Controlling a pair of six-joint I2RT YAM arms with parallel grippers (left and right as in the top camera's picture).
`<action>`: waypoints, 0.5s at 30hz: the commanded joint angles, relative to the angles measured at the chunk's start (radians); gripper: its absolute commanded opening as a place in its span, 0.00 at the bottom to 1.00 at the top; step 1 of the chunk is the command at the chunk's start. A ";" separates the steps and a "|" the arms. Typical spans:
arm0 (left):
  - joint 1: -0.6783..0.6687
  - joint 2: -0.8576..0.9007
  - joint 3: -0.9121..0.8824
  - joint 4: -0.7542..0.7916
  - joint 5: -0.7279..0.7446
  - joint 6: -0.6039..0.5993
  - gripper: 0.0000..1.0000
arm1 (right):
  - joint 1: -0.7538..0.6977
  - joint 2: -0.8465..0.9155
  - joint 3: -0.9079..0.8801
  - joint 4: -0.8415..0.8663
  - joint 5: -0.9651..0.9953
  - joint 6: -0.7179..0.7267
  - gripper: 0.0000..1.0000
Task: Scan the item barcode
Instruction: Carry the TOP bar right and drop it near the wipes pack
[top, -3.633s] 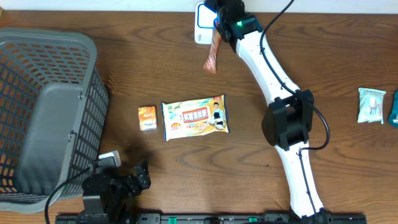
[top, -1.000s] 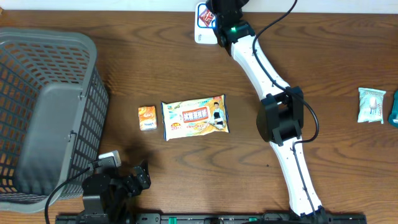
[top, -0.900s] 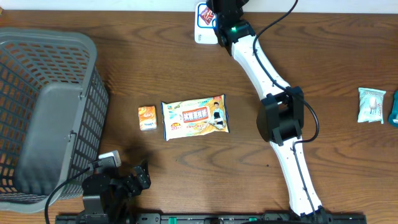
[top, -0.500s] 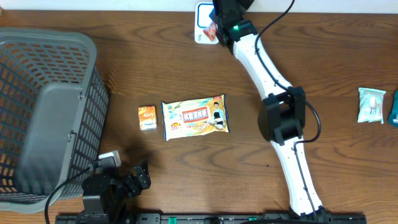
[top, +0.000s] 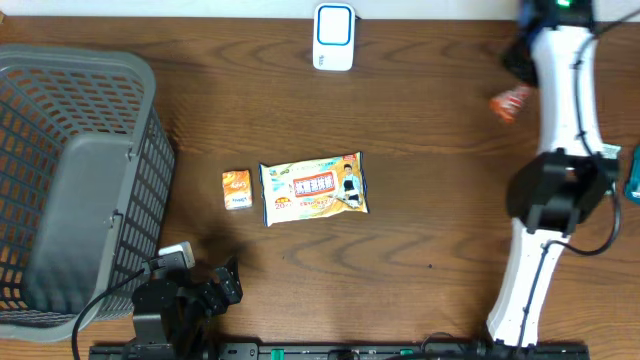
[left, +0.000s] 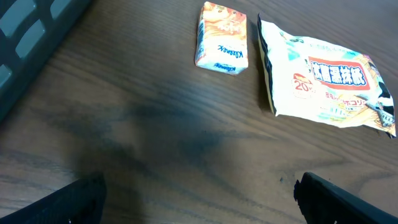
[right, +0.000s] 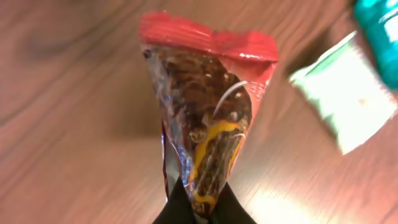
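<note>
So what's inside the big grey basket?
The basket shows only its bare grey floor, nothing in it. Its left edge runs out of the picture, so that corner can't be checked.

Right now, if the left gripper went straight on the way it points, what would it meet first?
Probably the small orange box. Between it and the left gripper only bare table shows, though depth is unclear.

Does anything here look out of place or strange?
Only the red snack packet stands out. The right fingers pinch it by one end, so it dangles in mid-air on the right, far from the white scanner.
</note>
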 joint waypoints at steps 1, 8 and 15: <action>0.002 -0.005 -0.005 -0.034 0.001 0.006 0.98 | -0.081 0.097 -0.025 0.026 0.042 -0.244 0.01; 0.002 -0.005 -0.005 -0.034 0.001 0.006 0.98 | -0.246 0.175 -0.025 0.053 -0.051 -0.241 0.49; 0.002 -0.005 -0.005 -0.034 0.001 0.006 0.98 | -0.332 0.069 -0.023 0.016 -0.275 -0.198 0.99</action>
